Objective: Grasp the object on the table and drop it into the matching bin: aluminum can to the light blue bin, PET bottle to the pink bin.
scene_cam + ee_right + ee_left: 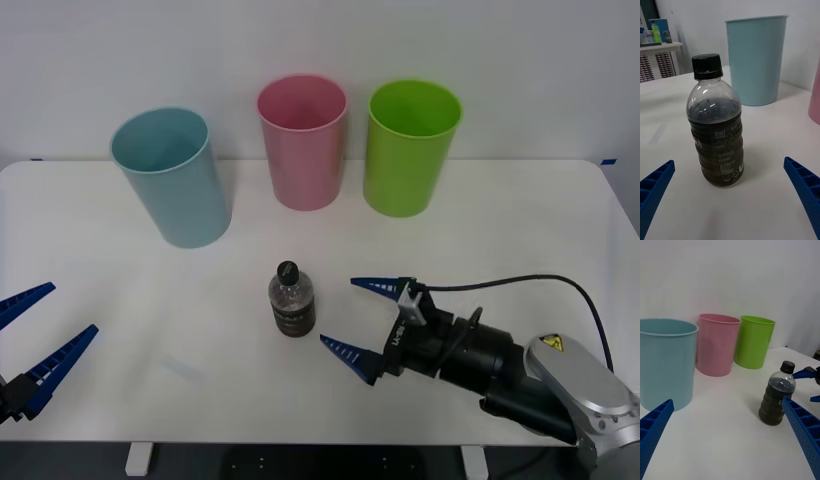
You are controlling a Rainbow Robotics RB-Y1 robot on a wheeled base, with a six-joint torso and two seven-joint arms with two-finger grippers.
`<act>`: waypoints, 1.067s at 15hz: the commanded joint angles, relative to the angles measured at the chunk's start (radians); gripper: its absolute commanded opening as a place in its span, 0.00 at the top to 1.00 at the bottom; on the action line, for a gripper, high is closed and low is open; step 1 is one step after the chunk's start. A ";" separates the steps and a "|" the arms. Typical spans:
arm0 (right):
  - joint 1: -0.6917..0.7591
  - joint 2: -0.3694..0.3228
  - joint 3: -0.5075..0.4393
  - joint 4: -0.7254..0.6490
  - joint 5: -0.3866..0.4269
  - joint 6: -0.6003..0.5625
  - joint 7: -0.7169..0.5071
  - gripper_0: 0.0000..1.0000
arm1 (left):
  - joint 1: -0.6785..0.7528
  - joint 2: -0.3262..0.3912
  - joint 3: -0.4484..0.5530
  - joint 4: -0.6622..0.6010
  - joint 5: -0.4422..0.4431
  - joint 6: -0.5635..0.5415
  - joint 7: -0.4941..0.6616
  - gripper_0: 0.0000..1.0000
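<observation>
Partly cropped: left gripper point(40, 345) fingers

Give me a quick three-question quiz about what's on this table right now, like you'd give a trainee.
1. True or false: the bottle lies on its side on the table.
2. Which bin stands between the other two? A) blue bin B) pink bin C) green bin
3. Fill in: the right end effector, open, sits just to the bottle's ____ side, not touching it, while the left end effector waits open at the table's near left edge.

Key:
1. False; it stands upright, black cap on.
2. B
3. right
</observation>
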 commanded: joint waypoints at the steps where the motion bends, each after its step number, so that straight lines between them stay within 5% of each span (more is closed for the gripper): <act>1: -0.013 0.003 0.037 0.000 0.001 0.050 -0.001 0.00 | 0.000 0.000 0.000 0.000 0.000 0.000 0.000 0.00; 16: -0.158 0.184 0.068 0.193 0.106 0.100 0.013 0.00 | 0.000 0.000 0.000 0.000 0.000 0.000 0.000 0.00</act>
